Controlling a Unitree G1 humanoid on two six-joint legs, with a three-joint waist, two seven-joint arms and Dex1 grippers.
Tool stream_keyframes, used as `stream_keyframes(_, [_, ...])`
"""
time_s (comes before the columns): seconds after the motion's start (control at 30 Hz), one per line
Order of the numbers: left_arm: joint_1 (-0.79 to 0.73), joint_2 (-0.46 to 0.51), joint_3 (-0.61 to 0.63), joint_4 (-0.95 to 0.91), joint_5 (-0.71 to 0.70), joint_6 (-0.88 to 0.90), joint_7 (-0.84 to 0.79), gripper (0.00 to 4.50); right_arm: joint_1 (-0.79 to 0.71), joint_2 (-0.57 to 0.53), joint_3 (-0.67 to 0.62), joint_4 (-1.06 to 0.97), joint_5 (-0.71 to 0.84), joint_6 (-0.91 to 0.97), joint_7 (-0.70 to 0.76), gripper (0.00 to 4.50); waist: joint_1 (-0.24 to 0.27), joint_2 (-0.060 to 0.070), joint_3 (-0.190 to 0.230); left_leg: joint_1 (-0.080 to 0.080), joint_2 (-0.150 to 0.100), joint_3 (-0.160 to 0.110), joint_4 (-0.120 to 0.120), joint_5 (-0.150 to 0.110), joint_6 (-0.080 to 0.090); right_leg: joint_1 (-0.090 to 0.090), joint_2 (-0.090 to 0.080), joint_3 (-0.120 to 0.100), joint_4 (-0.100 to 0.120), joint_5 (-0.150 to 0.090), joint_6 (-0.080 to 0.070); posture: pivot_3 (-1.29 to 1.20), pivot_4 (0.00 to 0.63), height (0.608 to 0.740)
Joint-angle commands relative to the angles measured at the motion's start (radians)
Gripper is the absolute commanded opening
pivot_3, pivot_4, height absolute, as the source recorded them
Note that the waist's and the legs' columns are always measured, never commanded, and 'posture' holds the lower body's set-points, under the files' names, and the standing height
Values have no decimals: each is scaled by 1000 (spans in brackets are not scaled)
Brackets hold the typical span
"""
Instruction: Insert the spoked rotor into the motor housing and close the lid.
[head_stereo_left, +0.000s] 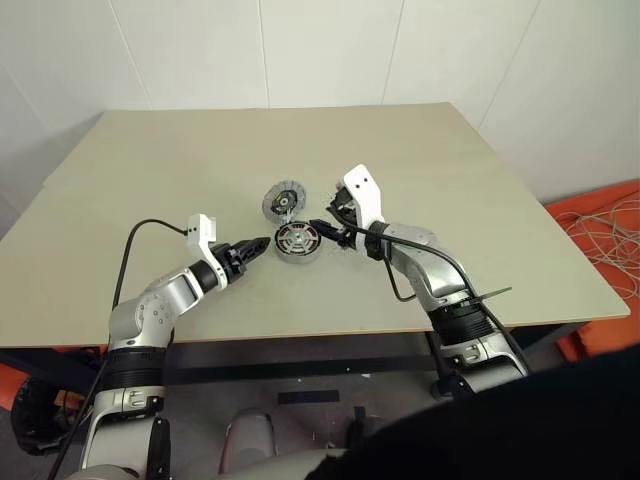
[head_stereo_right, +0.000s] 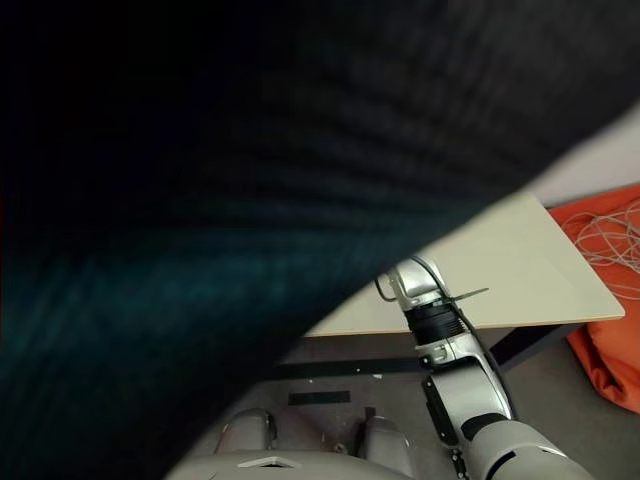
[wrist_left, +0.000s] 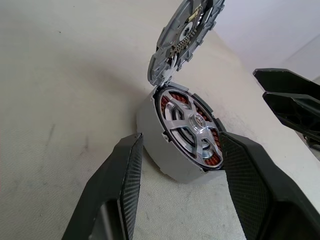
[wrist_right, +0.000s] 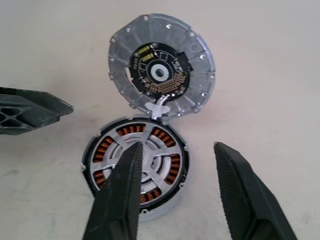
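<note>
Both your grippers stand open: left gripper (wrist_left: 182, 165) brackets the motor housing (head_stereo_left: 297, 241) mid-counter (head_stereo_left: 480, 200), right gripper (wrist_right: 177, 192) beside it empty. Spoked rotor (wrist_right: 142, 167) looks seated; next, swing the upright lid (wrist_right: 161, 65) down shut.

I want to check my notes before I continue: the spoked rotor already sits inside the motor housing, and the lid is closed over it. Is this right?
Not fully. The spoked rotor does sit inside the motor housing, among the copper windings, but the lid is not closed: it stands open, swung up from the housing's rim. The right wrist view shows this, and the left wrist view too.
</note>
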Motion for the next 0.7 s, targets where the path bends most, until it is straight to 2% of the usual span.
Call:
stream_keyframes(0.03, [-15,3,-4,-19,7,-22,-14,2549,-12,-33,-4,-7,-44,-116,-3,3566,0,0,0,0,0,0,0,0,0,0,0,0,0,0,0,0,0,740])
stream_keyframes(0.27, [-15,-4,-9,-13,13,-30,-18,2549,-43,-184,91,6,-123,-261,196,3566,0,0,0,-1,0,0,1,-1,1,0,0,0,0,0,0,0,0,740])
stream_keyframes(0.47, [-16,-11,-12,1,20,-38,-26,2549,-208,-333,226,90,-211,-558,517,3566,-3,0,0,0,1,1,3,-1,2,0,0,0,1,0,-1,0,0,740])
stream_keyframes(0.6, [-14,-21,-20,0,24,-42,-27,2549,-329,-323,284,242,-269,-719,612,3566,-2,0,0,0,2,1,5,-2,3,0,0,0,2,1,-1,0,0,740])
stream_keyframes(0.7, [-7,-27,-21,-8,25,-43,-26,2549,-391,-255,328,366,-279,-790,700,3566,-5,0,0,-2,2,1,8,-3,5,0,0,0,2,1,-2,0,0,740])
